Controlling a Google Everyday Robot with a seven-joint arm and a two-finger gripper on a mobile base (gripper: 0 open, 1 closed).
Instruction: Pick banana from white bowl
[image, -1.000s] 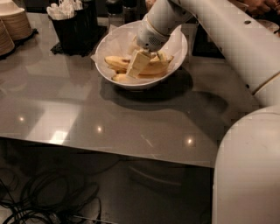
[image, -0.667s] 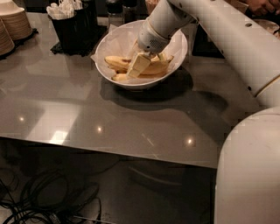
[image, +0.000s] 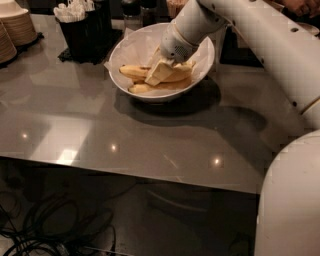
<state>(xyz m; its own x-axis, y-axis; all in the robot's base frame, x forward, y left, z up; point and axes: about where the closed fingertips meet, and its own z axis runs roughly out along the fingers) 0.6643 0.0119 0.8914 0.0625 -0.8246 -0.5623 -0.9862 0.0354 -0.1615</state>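
Note:
The white bowl (image: 118, 54), lined with crinkled white paper, stands at the back middle of the grey table (image: 100, 130). Yellow bananas lie in it. The thick curved banana (image: 131, 71) lies across the middle, and a slimmer one (image: 150, 88) lies along the near side. My gripper (image: 157, 74) reaches down into the bowl from the upper right. Its tip rests on the middle of the thick banana and hides part of it. The banana lies in the bowl, not lifted.
Stacked tan paper bowls (image: 17, 27) stand at the far left. A black holder with white packets (image: 80, 25) stands just left of the bowl, with dark bottles (image: 132, 9) behind. My white arm and body (image: 290, 200) fill the right side. Cables (image: 50, 232) lie under the table's front edge.

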